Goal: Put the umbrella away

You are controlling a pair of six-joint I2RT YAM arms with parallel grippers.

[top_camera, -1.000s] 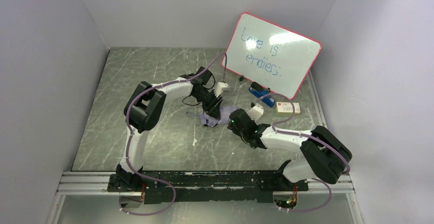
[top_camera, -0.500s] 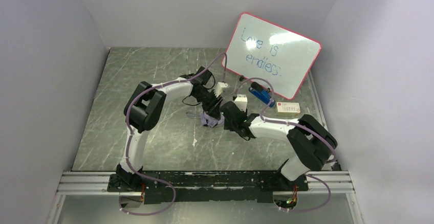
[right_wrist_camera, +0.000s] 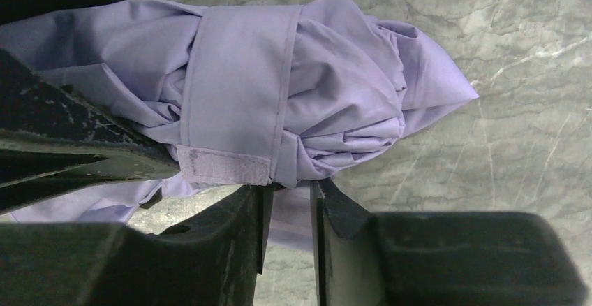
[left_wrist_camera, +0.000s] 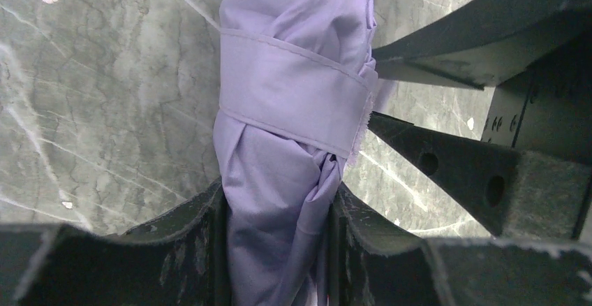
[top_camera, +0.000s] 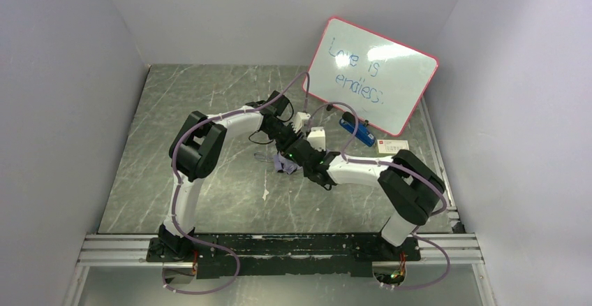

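We see the umbrella (top_camera: 285, 165) lying folded on the worktop (top_camera: 195, 110), about midway between the left and right edges and roughly midway between the near and far edges. Its lavender fabric is bunched into a roll, and a strap (left_wrist_camera: 293, 89) of the same cloth is wrapped around it. The left jaws grip the roll, one finger (left_wrist_camera: 174, 243) pressed against each side of the fabric below the strap. The right jaws come in from the right edge's side and meet the roll at the strap. Their fingers (right_wrist_camera: 230, 250) stand close together with a fold of fabric in the narrow gap, just beside the strap's fuzzy fastening tab (right_wrist_camera: 223, 165). We cannot tell whether they actually pinch that fold. At the far right corner a red-framed whiteboard (top_camera: 373, 75) leans with blue writing on it. A blue object (top_camera: 357, 130) and a small white box (top_camera: 392, 146) lie on the worktop in front of it, well apart from the umbrella.
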